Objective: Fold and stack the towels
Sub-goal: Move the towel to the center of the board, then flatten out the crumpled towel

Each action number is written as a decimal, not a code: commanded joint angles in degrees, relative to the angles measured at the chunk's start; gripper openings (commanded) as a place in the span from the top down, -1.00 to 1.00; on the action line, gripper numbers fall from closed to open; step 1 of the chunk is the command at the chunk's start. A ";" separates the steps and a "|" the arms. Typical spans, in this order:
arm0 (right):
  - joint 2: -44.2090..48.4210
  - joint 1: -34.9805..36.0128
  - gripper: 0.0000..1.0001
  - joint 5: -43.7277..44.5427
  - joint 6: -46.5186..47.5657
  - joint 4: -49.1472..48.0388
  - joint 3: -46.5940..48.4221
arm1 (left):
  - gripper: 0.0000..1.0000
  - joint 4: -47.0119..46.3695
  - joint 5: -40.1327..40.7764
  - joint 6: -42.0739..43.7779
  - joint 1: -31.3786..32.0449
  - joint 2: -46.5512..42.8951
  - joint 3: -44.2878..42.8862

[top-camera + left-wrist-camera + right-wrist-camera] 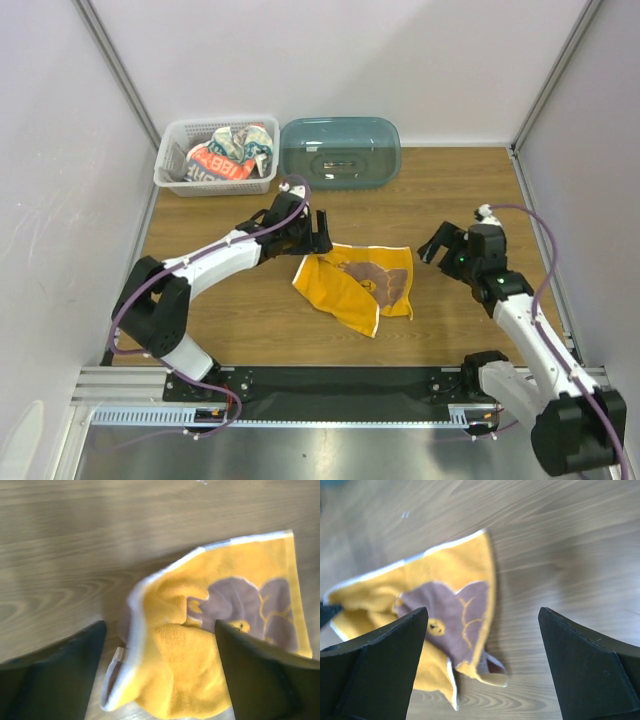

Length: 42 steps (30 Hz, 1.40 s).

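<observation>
Top external view, from the left: I see the white basket (172,170) at the back, holding two bunched towels (230,152). My left gripper (318,234) sits at the back-left corner of the orange towel (358,285), jaws spread wide and clamping nothing. That towel, brown print up, lies rumpled on the table (250,320) between the arms. My right gripper (438,246) hovers just beside its right edge, jaws wide, empty.
</observation>
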<state>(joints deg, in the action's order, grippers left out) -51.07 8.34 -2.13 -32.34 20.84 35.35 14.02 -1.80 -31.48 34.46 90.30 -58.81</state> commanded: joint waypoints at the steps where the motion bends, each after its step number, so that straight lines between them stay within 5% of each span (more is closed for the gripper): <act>1: -4.12 3.78 -0.96 -0.68 0.61 -7.03 3.05 | -0.99 5.74 6.98 0.48 -0.62 -0.74 -4.82; 4: -8.25 6.15 -0.94 -0.16 0.70 -8.27 4.90 | -1.00 8.30 7.69 -3.48 -0.53 -5.30 -0.80; 12: -19.76 10.47 -0.80 -0.68 0.70 -11.70 8.32 | -0.99 -2.32 5.23 -12.19 -0.62 -21.83 21.34; 17: -26.35 12.49 -0.40 -0.77 -0.53 -12.84 10.35 | -0.90 -7.95 5.58 -13.25 -0.62 -24.65 29.00; 20: -28.72 13.46 -0.33 -0.77 -1.67 -15.82 10.17 | -0.88 -13.03 4.79 -13.78 -0.62 -24.39 32.42; 26: -31.81 14.69 -0.34 -0.33 -2.29 -16.00 11.05 | -0.51 -25.08 6.11 -9.39 -0.62 -25.96 38.48; 31: -33.57 15.22 -0.31 1.60 -3.17 -17.50 10.70 | -0.48 -32.11 5.68 -6.13 -0.62 -26.32 40.70; 38: -35.76 15.30 -0.21 5.55 -5.37 -17.94 10.18 | 0.00 -34.50 3.92 -3.15 -0.62 -20.96 38.34; 42: -36.73 15.31 -0.18 6.26 -5.46 -17.94 10.35 | 0.02 -34.24 2.77 -2.09 -0.62 -18.59 36.92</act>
<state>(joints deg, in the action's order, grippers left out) -87.02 23.31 1.54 -36.73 4.80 43.97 -17.08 2.44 -35.92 34.11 70.76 -19.25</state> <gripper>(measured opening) 0.598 0.492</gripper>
